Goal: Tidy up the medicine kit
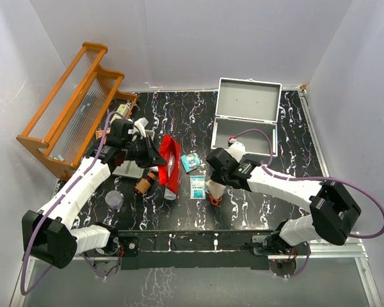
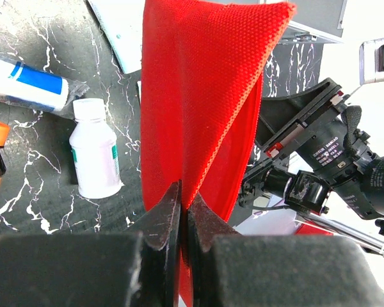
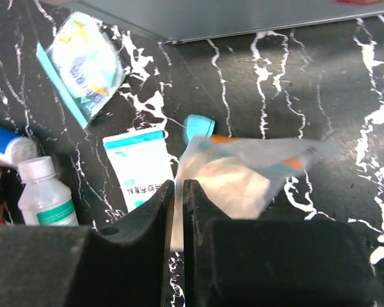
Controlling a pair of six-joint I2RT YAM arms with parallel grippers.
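Left wrist view shows the left gripper (image 2: 182, 220) clamped tight on one edge of a red pouch (image 2: 205, 96), held up on edge to the left of the medicine kit (image 1: 248, 99); that arm stretches forward from its base with the wrist turned toward the kit. The right gripper (image 3: 177, 204) pinches the edge of a clear packet (image 3: 243, 173) just in front of the kit's near left corner, its forearm reaching leftward from a bent elbow. The kit lies open at the far right of the table (image 1: 179, 115), long axis running left to right, opening facing up, lid tipped back away from the arms.
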